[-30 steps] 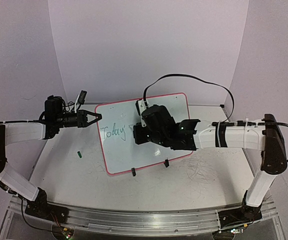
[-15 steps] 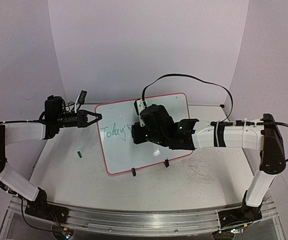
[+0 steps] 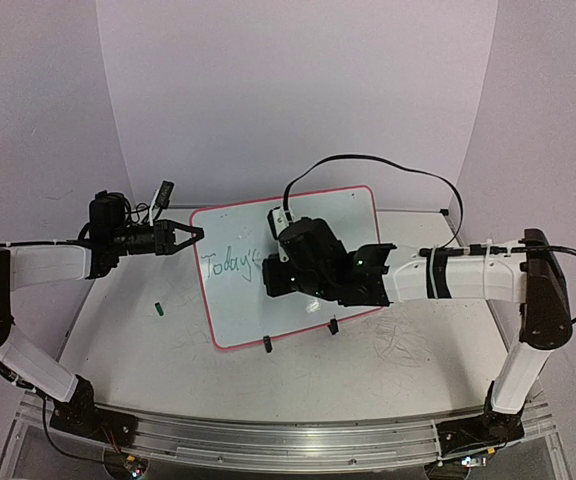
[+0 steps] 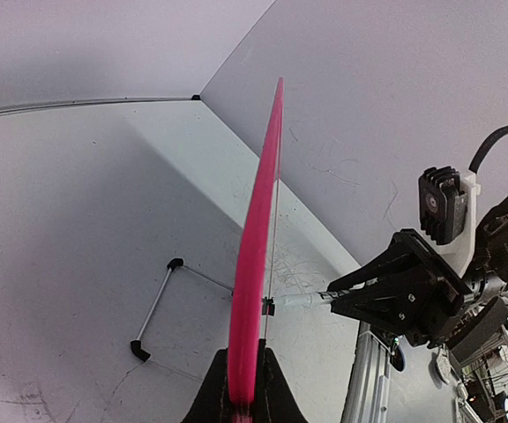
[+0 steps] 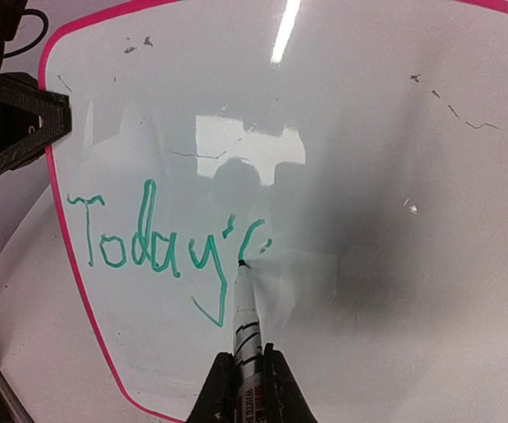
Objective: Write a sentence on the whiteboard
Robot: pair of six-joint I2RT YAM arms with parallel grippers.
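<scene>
The whiteboard (image 3: 243, 305) with its red-pink frame stands tilted on the table on two black clip feet (image 3: 267, 344). My left gripper (image 3: 196, 234) is shut on its upper left edge; the left wrist view shows the frame (image 4: 256, 264) edge-on between the fingers (image 4: 210, 401). My right gripper (image 3: 273, 278) is shut on a white marker pen (image 5: 247, 322), whose tip touches the board. The sentence (image 5: 148, 242) in green reads "Today'" plus a curved stroke at the tip. It also shows in the top view (image 3: 226, 263). The pen (image 4: 311, 300) shows in the left wrist view too.
A small green pen cap (image 3: 157, 309) lies on the table left of the board. A black cable (image 3: 388, 160) arcs over the board to the right arm. The board's wire stand (image 4: 153, 308) sits behind it. Purple walls close in the back and sides.
My right gripper has shifted a little to the left with the pen, and the green writing has grown past "Today". The left gripper and the board have not moved.
</scene>
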